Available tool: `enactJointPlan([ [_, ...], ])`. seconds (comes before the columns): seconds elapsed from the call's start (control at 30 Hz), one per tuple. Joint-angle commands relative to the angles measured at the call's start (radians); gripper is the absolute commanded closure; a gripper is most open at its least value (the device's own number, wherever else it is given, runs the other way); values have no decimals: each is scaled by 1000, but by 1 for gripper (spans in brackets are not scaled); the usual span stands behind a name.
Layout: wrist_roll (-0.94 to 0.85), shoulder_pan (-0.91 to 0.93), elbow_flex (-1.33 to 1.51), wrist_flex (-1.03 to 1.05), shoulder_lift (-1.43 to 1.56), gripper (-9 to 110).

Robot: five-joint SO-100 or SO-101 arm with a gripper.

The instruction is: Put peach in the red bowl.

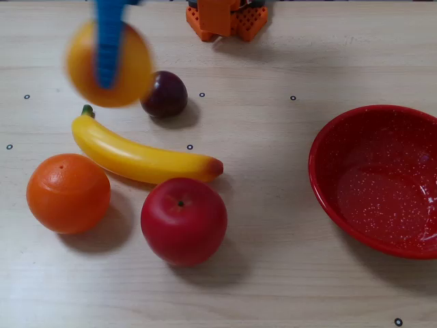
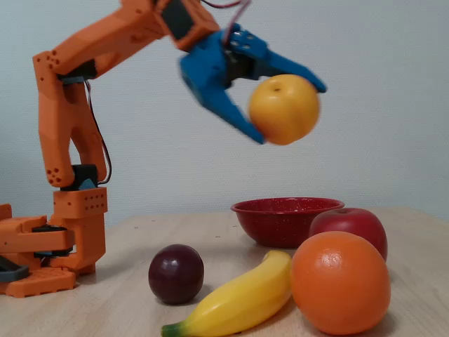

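Fixed views both show my hand (image 2: 289, 112) clamped on the peach (image 2: 284, 109), lifted high off the tabletop (image 1: 273, 287). Blue fingers (image 2: 217, 98) grip it from either side; in a fixed view from above one finger (image 1: 108, 44) crosses the top of the peach (image 1: 109, 65), which is blurred. From above, the peach sits at upper left, overlapping the plum (image 1: 165, 94) at its left edge and just above the stem end of the banana (image 1: 140, 158). From the side it hangs in the air above the red bowl (image 2: 286, 219) as the picture lines up, but the top view puts the bowl (image 1: 328, 184) well apart, at the right edge, empty.

On the tabletop: orange (image 1: 68, 193) at left, touching or just beside the banana, cannot tell which; apple (image 1: 184, 221) just below the banana's tip. In the side view the plum (image 2: 176, 274) stands alone, the banana (image 2: 242, 300) runs toward the orange (image 2: 340, 282), and the apple (image 2: 349, 228) is behind the orange. Arm base (image 2: 42, 260) at left in the side view, at top centre (image 1: 225, 19) from above.
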Motion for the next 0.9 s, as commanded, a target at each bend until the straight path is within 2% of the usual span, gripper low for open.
enactJointPlan([
  [0.0, 95, -101, -137, -46, 107, 102],
  [0.23, 376, -371, -155, -46, 78, 102],
  [0.43, 523, -569, -161, -17, 58, 102],
  [0.87, 604, -755, -130, -51, 0, 102],
])
